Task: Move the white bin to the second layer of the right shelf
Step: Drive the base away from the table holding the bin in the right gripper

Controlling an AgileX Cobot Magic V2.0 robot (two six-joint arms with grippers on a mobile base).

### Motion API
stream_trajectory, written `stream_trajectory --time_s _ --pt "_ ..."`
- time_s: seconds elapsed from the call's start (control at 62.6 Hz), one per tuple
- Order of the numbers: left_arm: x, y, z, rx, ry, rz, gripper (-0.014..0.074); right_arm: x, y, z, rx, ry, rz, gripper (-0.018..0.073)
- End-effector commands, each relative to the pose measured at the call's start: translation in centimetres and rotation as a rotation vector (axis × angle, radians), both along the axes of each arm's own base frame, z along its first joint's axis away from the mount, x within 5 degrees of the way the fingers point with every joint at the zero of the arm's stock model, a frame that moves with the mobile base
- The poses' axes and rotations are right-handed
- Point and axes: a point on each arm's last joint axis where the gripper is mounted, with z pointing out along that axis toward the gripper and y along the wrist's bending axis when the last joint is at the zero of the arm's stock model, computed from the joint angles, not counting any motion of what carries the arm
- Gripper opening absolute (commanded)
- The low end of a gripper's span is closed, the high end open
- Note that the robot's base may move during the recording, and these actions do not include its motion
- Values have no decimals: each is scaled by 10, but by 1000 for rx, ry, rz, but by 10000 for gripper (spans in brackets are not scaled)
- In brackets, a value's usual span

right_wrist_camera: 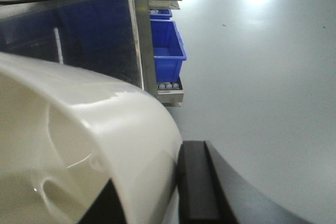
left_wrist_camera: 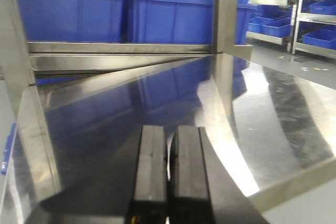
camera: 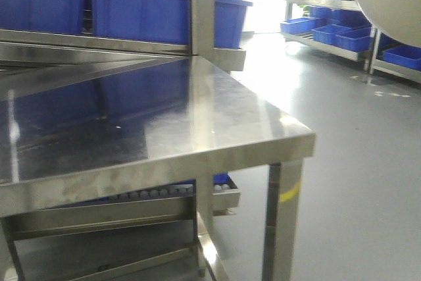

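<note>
Right gripper [right_wrist_camera: 157, 195] sits at the bottom of its wrist view, its black fingers [right_wrist_camera: 197, 182] clamped across the wall of the white bin [right_wrist_camera: 105, 145], one outside and one partly seen inside. The bin is carried in the air. In the front view only a curved part of it shows, in the top right corner over the floor [camera: 368, 162].

Left gripper [left_wrist_camera: 168, 174] hangs low over the steel table [left_wrist_camera: 252, 119], pointing across the top. Its two pads are pressed together with only a thin slit between and nothing in it.

Edges and room: the table's near right corner is square and sharp, with a leg [camera: 283, 228] below it bearing a yellow mark. To the right of that corner the grey floor is open as far as the far racks [camera: 329, 37]. Blue crates [camera: 138, 11] stand in a row behind the table top. Below the top a roller level [camera: 151, 193] shows behind a steel front rail. In the right wrist view a blue crate [right_wrist_camera: 167, 45] sits on such rollers beside an upright post [right_wrist_camera: 144, 40].

Bin condition: cream-white, smooth and glossy, with a thick rounded rim. No marks can be made out.
</note>
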Motion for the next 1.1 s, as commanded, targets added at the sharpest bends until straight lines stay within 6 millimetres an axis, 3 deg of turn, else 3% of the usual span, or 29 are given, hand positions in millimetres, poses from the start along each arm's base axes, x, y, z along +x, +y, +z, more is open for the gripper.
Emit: stream_trajectory --time_s 0.0,1.087 --pt "0 0 -4 -19 -60 2 85 2 0 19 29 -127 -3 57" --pt "0 0 -4 -19 -60 2 85 2 0 19 29 -126 -4 57"
